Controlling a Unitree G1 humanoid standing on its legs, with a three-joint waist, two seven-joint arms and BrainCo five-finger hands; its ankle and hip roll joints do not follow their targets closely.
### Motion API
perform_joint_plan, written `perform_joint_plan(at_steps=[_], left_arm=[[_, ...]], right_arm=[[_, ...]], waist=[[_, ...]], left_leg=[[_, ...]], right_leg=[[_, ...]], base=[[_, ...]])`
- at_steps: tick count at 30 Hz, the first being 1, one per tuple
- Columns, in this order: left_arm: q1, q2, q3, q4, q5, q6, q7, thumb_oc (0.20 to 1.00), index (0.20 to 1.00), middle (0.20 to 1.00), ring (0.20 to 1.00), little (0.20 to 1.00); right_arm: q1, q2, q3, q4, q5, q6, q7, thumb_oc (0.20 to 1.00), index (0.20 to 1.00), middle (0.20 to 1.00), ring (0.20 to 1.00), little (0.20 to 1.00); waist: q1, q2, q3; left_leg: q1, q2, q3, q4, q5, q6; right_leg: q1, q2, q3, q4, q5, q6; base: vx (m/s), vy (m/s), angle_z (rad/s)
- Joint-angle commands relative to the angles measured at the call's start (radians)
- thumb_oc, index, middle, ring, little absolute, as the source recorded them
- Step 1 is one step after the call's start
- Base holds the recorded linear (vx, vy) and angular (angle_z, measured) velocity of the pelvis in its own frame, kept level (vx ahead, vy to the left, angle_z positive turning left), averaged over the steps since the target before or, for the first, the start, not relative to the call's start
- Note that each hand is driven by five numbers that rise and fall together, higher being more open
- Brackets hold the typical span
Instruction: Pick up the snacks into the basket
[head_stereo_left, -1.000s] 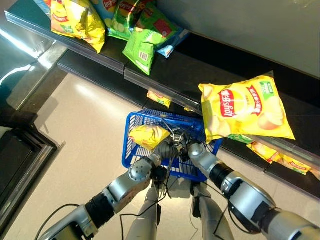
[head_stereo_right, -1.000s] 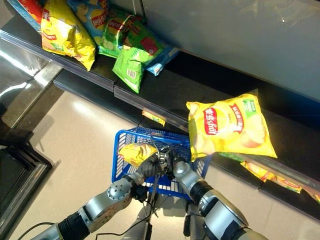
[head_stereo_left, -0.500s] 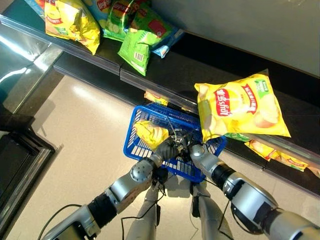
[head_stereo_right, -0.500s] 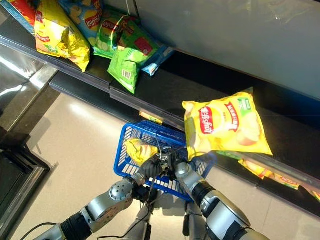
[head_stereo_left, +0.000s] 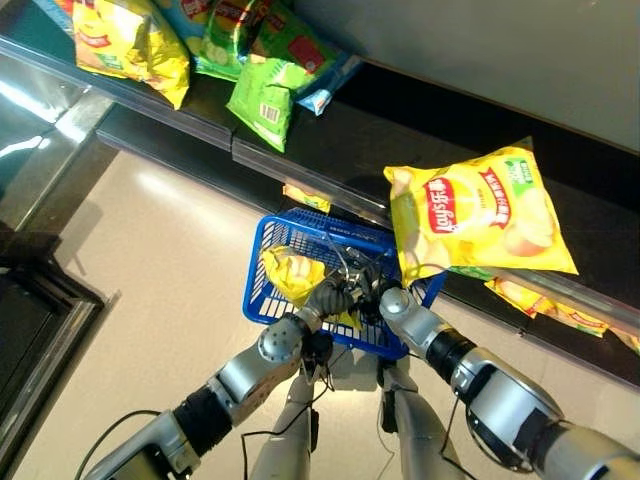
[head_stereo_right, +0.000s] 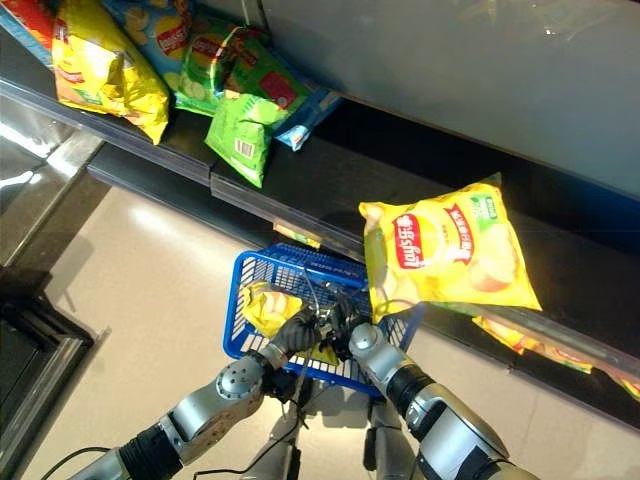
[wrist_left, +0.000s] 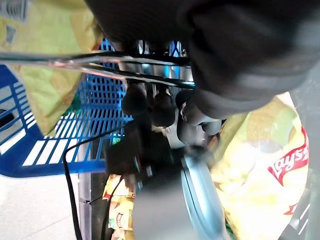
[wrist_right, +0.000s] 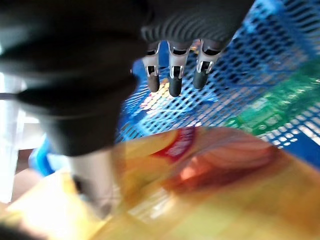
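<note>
Holding the wire handles with our left hand (head_stereo_left: 330, 297) curled round them and our right hand (head_stereo_left: 392, 301) close beside, its grip unclear, we had kept the blue basket (head_stereo_left: 268, 300) in place, its yellow snack bag (head_stereo_left: 290, 272) still inside, so another bag (head_stereo_left: 475, 212) just beyond awaited picking.

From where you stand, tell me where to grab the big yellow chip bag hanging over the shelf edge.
Probably its lower left corner, coming up from below with the right hand. The yellow chip bag lies tilted over the shelf's front edge, with that corner just above the blue basket, so fingers can pinch it without sliding under the bag.
</note>
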Motion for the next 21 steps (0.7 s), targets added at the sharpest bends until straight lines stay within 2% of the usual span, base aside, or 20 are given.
perform_joint_plan(at_steps=[1, 9, 10, 13, 14, 16, 18, 21], left_arm=[[-0.010, -0.036, 0.072, -0.207, 0.073, -0.127, -0.035, 0.200, 0.200, 0.200, 0.200, 0.200], [0.053, 0.008, 0.145, -0.190, 0.097, -0.136, -0.047, 0.200, 0.200, 0.200, 0.200, 0.200], [0.077, 0.025, 0.171, -0.181, 0.111, -0.140, -0.053, 0.200, 0.200, 0.200, 0.200, 0.200], [0.135, 0.051, 0.227, -0.164, 0.134, -0.150, -0.059, 0.200, 0.200, 0.200, 0.200, 0.200], [0.135, 0.051, 0.227, -0.164, 0.134, -0.150, -0.059, 0.200, 0.200, 0.200, 0.200, 0.200], [0.188, 0.064, 0.273, -0.135, 0.152, -0.155, -0.067, 0.200, 0.200, 0.200, 0.200, 0.200], [0.227, 0.074, 0.307, -0.125, 0.152, -0.159, -0.078, 0.200, 0.200, 0.200, 0.200, 0.200], [0.257, 0.076, 0.323, -0.100, 0.163, -0.160, -0.080, 0.200, 0.200, 0.200, 0.200, 0.200]], right_arm=[[0.045, -0.003, -0.004, -0.126, -0.030, -0.047, 0.036, 1.000, 1.000, 1.000, 1.000, 1.000], [0.294, -0.161, -0.052, -0.387, -0.052, -0.083, 0.132, 1.000, 1.000, 1.000, 1.000, 1.000], [0.354, -0.221, -0.068, -0.465, -0.070, -0.096, 0.164, 1.000, 1.000, 1.000, 1.000, 1.000], [0.473, -0.308, -0.123, -0.566, -0.054, -0.118, 0.213, 1.000, 1.000, 1.000, 1.000, 1.000], [0.473, -0.308, -0.123, -0.567, -0.054, -0.118, 0.213, 1.000, 1.000, 1.000, 1.000, 1.000], [0.554, -0.383, -0.154, -0.614, -0.065, -0.124, 0.250, 1.000, 1.000, 1.000, 1.000, 1.000], [0.610, -0.419, -0.186, -0.654, -0.041, -0.124, 0.276, 1.000, 1.000, 1.000, 1.000, 1.000], [0.659, -0.438, -0.207, -0.659, -0.015, -0.128, 0.295, 1.000, 1.000, 1.000, 1.000, 1.000]], waist=[[-0.006, -0.045, -0.058], [-0.020, -0.073, -0.079], [-0.024, -0.079, -0.083], [-0.035, -0.088, -0.098], [-0.035, -0.088, -0.098], [-0.041, -0.097, -0.116], [-0.047, -0.103, -0.129], [-0.053, -0.108, -0.150]], left_leg=[[0.010, 0.008, 0.038, 0.061, -0.102, -0.011], [0.029, 0.008, 0.037, 0.082, -0.120, -0.004], [0.035, 0.009, 0.040, 0.090, -0.127, -0.002], [0.046, 0.009, 0.047, 0.102, -0.136, 0.005], [0.046, 0.009, 0.048, 0.102, -0.137, 0.005], [0.061, 0.009, 0.053, 0.113, -0.146, 0.005], [0.072, 0.011, 0.057, 0.115, -0.148, 0.004], [0.090, 0.013, 0.064, 0.113, -0.152, 0.005]], right_leg=[[0.024, -0.061, 0.075, -0.015, -0.041, 0.150], [0.049, -0.064, 0.081, -0.008, -0.044, 0.154], [0.054, -0.065, 0.082, -0.005, -0.045, 0.156], [0.070, -0.064, 0.090, -0.007, -0.039, 0.161], [0.070, -0.064, 0.090, -0.007, -0.039, 0.161], [0.095, -0.062, 0.093, -0.021, -0.038, 0.162], [0.113, -0.060, 0.096, -0.036, -0.031, 0.165], [0.134, -0.054, 0.102, -0.058, -0.022, 0.168]], base=[[-0.01, -0.004, -0.05], [-0.01, 0.002, -0.03], [-0.03, 0.023, -0.09], [-0.02, 0.034, -0.08], [-0.01, 0.029, -0.20], [-0.01, 0.038, -0.16], [0.00, 0.018, 0.00], [0.02, 0.028, -0.07]])
